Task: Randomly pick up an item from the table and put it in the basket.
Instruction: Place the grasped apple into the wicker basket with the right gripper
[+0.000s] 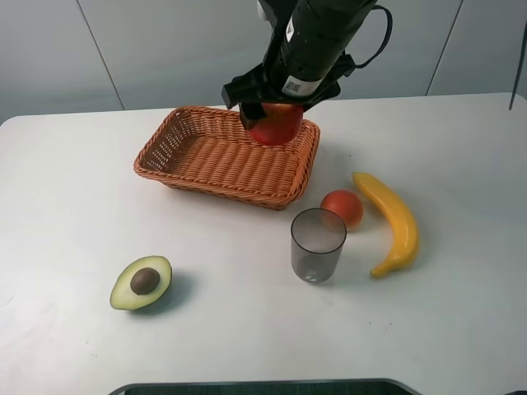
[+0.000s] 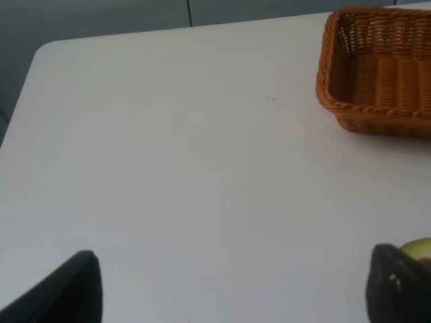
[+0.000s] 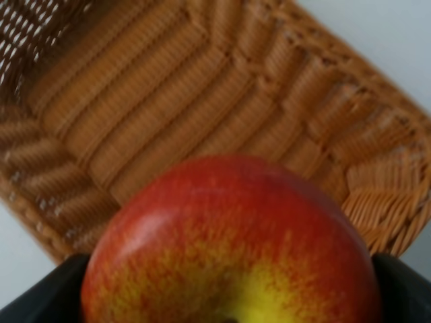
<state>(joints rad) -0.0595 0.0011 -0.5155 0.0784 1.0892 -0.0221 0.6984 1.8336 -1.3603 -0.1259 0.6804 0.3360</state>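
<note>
Apple (image 1: pixel 277 125) being clamped between right gripper (image 1: pixel 280 111) fingers, being held over right end of basket (image 1: pixel 221 186), inside rim line, so a drop lands on weave, not on table (image 1: pixel 66 206). Release judged next step. Left gripper (image 2: pixel 229 289) being held wide apart, nothing between fingers, low over bare table near avocado (image 1: pixel 142 282), likely out of right arm's way.

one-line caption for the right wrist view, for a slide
Right gripper shut on the red-yellow apple, held above the bare floor of the wicker basket.
</note>
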